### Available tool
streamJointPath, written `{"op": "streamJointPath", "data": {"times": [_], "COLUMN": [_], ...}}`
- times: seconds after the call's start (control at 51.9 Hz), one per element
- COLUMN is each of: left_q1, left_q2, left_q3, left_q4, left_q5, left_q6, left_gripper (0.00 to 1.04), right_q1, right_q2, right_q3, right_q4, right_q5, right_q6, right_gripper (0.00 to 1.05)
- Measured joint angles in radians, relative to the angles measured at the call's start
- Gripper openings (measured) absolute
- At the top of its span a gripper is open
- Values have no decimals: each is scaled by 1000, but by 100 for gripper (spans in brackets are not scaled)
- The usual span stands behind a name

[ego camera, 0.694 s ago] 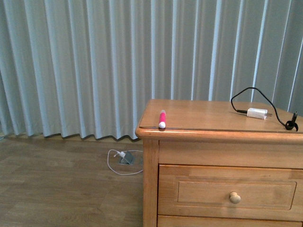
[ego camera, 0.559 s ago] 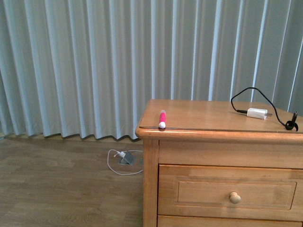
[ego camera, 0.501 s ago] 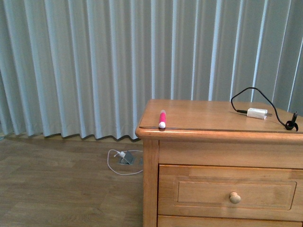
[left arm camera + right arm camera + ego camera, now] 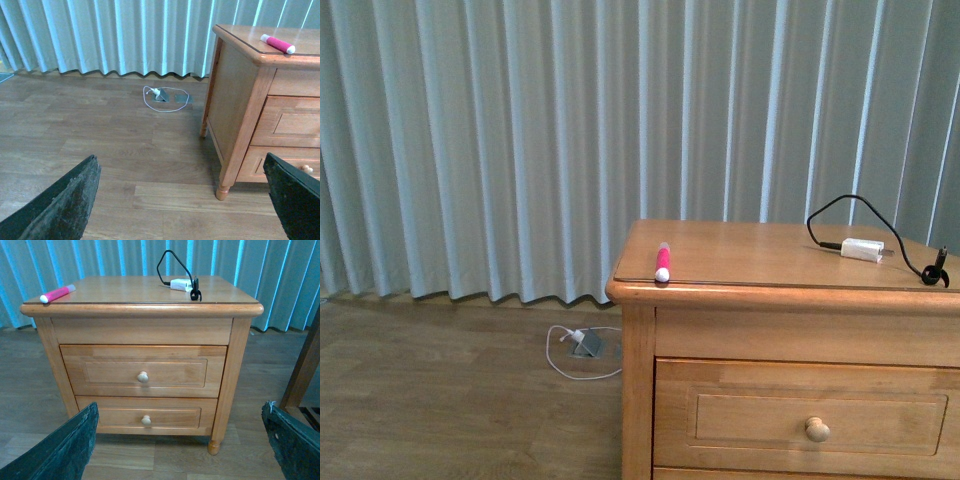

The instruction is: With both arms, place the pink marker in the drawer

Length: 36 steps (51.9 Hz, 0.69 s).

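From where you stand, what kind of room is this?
Probably a bedroom or a similar home room: a wooden nightstand, long pleated curtains behind it, and a charger lying on top.

Drawer (image 4: 170,371) front and knob (image 4: 143,376): varnished wood, smooth, satin sheen. Top surface (image 4: 750,250): glossier, reflective. Pink marker (image 4: 663,257): smooth plastic, slight gloss. Curtain (image 4: 520,150): matt cloth. Floor (image 4: 100,140): matt wood-grain planks. Left gripper's fingers (image 4: 65,205): black, rough, matt.
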<state>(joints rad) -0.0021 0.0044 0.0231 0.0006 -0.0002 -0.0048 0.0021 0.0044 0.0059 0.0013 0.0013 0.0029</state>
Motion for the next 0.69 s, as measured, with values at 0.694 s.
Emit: {"op": "streamJointPath", "data": {"times": [0.694], "left_q1": [0], "left_q2": [0], "left_q3": [0], "left_q4": [0], "left_q5": [0], "left_q6": [0], "left_gripper": [99], "right_q1": [-25], "right_q2": [387], "right_q3": [134], "right_q4": [-60], "right_q5": [-108], "right_q6": [113], "right_gripper": [96]}}
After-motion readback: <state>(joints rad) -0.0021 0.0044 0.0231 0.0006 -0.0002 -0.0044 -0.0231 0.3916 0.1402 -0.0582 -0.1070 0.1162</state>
